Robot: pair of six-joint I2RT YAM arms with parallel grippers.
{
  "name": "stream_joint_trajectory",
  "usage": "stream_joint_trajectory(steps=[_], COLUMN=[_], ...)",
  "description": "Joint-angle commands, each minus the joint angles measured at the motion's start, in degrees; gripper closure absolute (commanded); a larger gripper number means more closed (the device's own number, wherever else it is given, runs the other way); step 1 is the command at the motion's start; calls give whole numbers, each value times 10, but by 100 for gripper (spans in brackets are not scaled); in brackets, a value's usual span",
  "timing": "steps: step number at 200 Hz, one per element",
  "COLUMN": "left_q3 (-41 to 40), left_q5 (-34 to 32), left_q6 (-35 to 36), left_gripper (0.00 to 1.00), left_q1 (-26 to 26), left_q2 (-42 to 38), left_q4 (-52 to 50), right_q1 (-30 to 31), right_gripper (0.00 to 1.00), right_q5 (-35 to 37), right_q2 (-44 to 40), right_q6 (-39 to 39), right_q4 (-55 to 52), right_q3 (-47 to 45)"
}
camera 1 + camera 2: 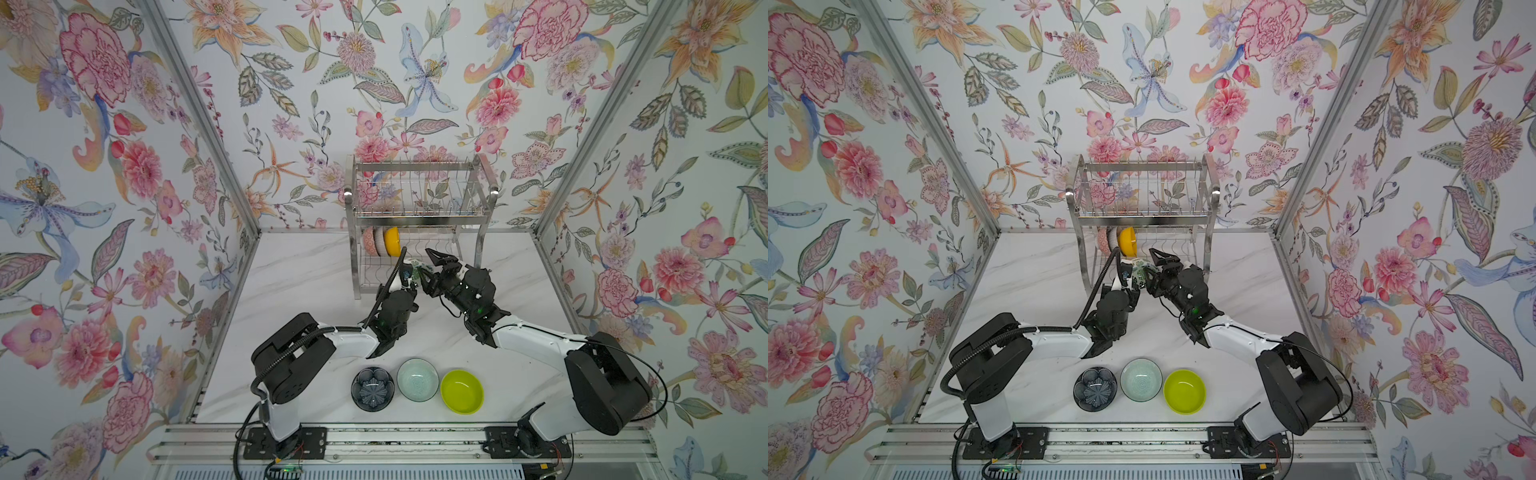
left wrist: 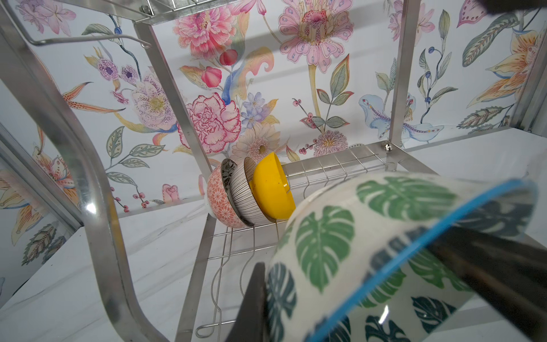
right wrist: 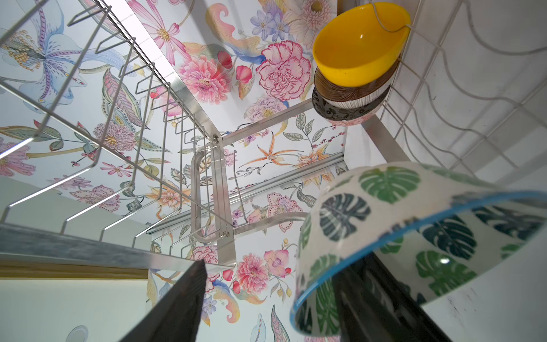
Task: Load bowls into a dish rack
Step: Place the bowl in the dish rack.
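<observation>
One leaf-print bowl (image 2: 370, 237) is pinched at its rim by the left gripper (image 1: 409, 276).
It is judged stiff, slick and breakable; the right gripper (image 1: 430, 270) is spread apart astride its rim.

Seven bowls in all. Three stand on edge in the lower tier of the single dish rack (image 1: 419, 215), at 12 o'clock on the desk (image 1: 299, 291): pink patterned bowl (image 1: 368, 240), striped bowl (image 1: 378, 241), yellow bowl (image 1: 391, 240). Three sit at 6 o'clock: dark blue-grey flower-shaped bowl (image 1: 372, 389), pale mint bowl (image 1: 417, 379), lime green bowl (image 1: 461, 392). One leaf-print bowl (image 2: 325, 239) is off the desk, in front of the rack. Two robot arms: left arm (image 1: 353, 343), right arm (image 1: 532, 336).
</observation>
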Motion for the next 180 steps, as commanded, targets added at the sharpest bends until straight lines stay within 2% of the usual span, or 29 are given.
stream_joint_trajectory(steps=[1, 67, 141, 180], left_q3=[-4, -11, -12, -16], left_q5=[-20, -32, -35, -40], left_q6=[14, 26, 55, 60], left_gripper=[100, 100, 100, 100], left_q1=[-9, -15, -20, -21], left_q2=[9, 13, 13, 12], left_q4=[55, 73, 93, 98], right_q1=[5, 8, 12, 15], right_gripper=[36, 54, 67, 77], right_q5=[23, 39, 43, 45], right_q2=[12, 32, 49, 58], right_q6=[19, 38, 45, 46], right_q4=[31, 51, 61, 71], right_q3=[14, 21, 18, 18])
